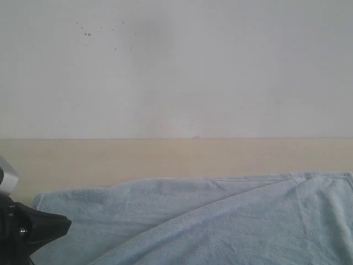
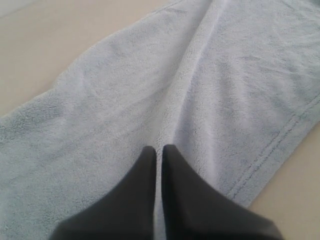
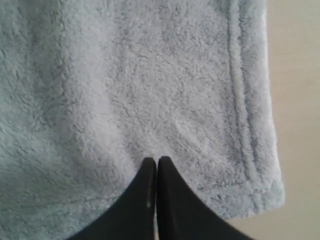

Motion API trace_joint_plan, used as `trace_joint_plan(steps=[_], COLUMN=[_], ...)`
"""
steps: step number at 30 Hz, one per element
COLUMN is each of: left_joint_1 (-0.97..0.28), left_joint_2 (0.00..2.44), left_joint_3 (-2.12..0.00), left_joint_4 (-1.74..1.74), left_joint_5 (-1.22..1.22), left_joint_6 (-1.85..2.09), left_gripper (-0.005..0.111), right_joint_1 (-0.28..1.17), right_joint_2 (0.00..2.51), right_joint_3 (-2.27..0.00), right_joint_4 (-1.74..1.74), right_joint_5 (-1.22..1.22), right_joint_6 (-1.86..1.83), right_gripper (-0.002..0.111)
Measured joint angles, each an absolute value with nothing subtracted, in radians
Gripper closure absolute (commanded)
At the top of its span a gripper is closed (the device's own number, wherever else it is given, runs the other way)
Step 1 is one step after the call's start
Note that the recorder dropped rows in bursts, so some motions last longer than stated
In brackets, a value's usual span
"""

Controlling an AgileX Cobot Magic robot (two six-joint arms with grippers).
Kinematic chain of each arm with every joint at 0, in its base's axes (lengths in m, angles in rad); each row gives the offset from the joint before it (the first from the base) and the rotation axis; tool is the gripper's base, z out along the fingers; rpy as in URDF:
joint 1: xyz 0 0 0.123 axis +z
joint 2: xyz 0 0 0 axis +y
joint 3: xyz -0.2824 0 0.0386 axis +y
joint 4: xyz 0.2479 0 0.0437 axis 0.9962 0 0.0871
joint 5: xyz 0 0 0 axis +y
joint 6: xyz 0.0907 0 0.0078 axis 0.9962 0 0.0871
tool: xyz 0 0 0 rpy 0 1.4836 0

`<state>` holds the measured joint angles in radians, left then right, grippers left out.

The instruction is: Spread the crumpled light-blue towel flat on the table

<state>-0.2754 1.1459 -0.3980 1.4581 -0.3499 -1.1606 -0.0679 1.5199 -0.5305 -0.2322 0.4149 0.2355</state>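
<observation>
The light-blue towel (image 1: 220, 221) lies spread across the near part of the beige table (image 1: 165, 157), with a long soft fold running diagonally over it. In the left wrist view my left gripper (image 2: 158, 148) is shut, its black fingers almost touching, over the towel (image 2: 125, 90) where a ridge runs toward the tips. No cloth is pinched there. My right gripper (image 3: 156, 160) is shut over the towel (image 3: 150, 75), close to a corner with a stitched hem (image 3: 240, 100). The exterior view does not show the right gripper. No care tag shows.
The left arm's black body (image 1: 33, 229) sits at the lower left edge of the exterior view. A white wall (image 1: 176, 66) meets the table at the back. Bare table (image 2: 40, 40) shows beside the towel, and also past its hem (image 3: 300, 100).
</observation>
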Motion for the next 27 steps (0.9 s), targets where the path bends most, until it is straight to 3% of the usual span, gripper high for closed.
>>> trace_joint_plan(steps=[11, 27], left_joint_1=[-0.275, -0.275], left_joint_2=[1.146, 1.146], left_joint_3=[-0.398, -0.398], left_joint_4=[1.440, 1.429], left_joint_5=[-0.365, -0.379], left_joint_6=[-1.161, -1.176], left_gripper=[0.103, 0.103], right_joint_1=[-0.043, 0.000], right_joint_2=[1.347, 1.346], right_joint_3=[-0.636, -0.636], right_joint_4=[0.133, 0.136], right_joint_5=[0.479, 0.477], right_joint_6=[0.230, 0.054], right_gripper=[0.108, 0.108])
